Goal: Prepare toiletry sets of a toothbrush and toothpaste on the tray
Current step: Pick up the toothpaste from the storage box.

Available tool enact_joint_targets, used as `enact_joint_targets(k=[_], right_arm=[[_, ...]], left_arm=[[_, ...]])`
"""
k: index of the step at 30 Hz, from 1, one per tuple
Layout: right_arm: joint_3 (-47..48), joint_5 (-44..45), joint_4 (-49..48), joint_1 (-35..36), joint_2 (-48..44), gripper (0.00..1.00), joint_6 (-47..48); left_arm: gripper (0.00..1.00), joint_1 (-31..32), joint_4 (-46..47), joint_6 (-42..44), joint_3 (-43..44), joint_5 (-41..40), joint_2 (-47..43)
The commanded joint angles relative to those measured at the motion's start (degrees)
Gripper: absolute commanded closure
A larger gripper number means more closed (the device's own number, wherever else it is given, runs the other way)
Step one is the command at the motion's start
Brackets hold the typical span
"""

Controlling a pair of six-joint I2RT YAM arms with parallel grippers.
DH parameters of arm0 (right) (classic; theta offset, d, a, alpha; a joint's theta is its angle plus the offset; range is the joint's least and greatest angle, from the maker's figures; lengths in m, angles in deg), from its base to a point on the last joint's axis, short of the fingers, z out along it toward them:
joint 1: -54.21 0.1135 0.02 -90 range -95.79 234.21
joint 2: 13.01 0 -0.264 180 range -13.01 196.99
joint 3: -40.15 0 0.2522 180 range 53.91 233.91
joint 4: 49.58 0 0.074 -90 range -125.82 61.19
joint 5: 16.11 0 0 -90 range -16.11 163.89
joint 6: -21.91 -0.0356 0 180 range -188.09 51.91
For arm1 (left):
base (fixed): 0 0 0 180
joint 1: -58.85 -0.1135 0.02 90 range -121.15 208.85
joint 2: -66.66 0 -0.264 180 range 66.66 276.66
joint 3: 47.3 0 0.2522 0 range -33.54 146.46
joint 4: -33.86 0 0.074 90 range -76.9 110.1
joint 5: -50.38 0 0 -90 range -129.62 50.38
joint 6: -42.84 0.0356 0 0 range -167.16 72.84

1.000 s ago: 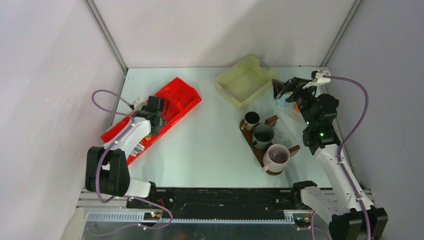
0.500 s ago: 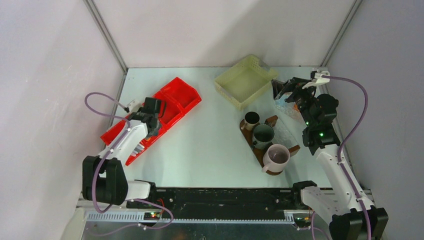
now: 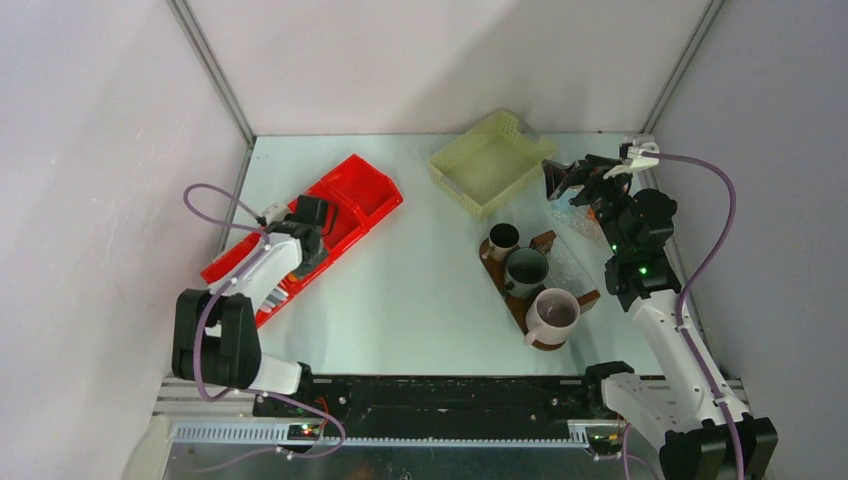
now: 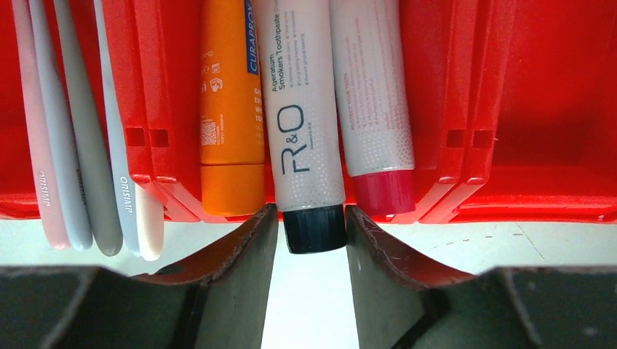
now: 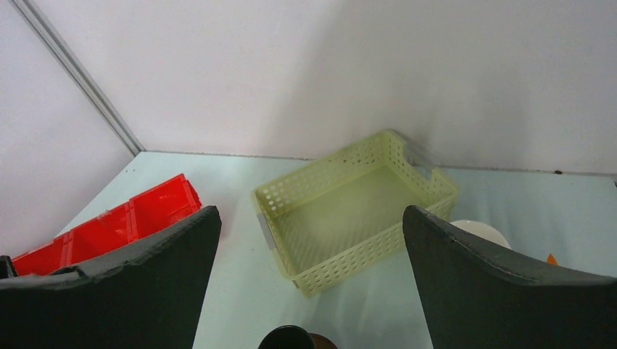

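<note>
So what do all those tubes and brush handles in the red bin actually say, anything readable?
"CURAPRO", cut off by the frame: orange tube.
"R&O" and "Ageratum Smokers Toothpaste": black-capped white tube.
"ORISMP", roughly: toothbrush handles.
Too small to read: the print on the pink-capped tube and the orange tube's fine print.

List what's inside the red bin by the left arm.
In the red bin, one compartment holds slim toothbrushes; the next holds an orange tube, a black-capped white tube and a pink-capped white tube. From above, the left gripper covers the bin's middle.
</note>
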Motion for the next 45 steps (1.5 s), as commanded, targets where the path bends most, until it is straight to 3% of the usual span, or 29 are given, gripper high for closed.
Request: enact_joint_targets(k=[1, 5, 12, 25, 33, 42, 45], right_arm=[[2.7, 0.96, -0.15, 0.44, -0.76, 0.02, 1.1], [2.64, 0.92, -0.06, 0.47, -0.81, 0.02, 1.51], [2.72, 0.63, -0.1, 0.64, -0.71, 0.02, 1.68], [2.68, -5.76, -2.04, 0.51, 0.31, 0.06, -0.43], [2.68, -10.61, -3.11, 1.08, 1.84, 0.06, -1.54], [3.21, -17.42, -6.65, 4.26, 4.95, 0.09, -6.78], [5.63, -18.17, -3.0, 6.81, 6.89, 0.09, -6.77]], left_arm=[[0.5, -0.38, 0.84, -0.59, -1.28, -0.65, 1.65], [0.5, -0.38, 1.4, -0.59, -1.58, -0.49, 2.22], [0.75, -0.43, -0.03, 0.07, -1.13, -0.13, -2.01], [0.99, -0.39, -5.74, 4.52, 1.77, -1.02, -18.82], [1.0, -0.4, -4.53, 9.06, 1.46, 0.9, -28.68], [1.0, 0.13, 10.99, 20.81, -5.41, 8.19, -42.32], [1.0, 2.02, 15.21, 25.42, -6.6, 11.14, -45.65]])
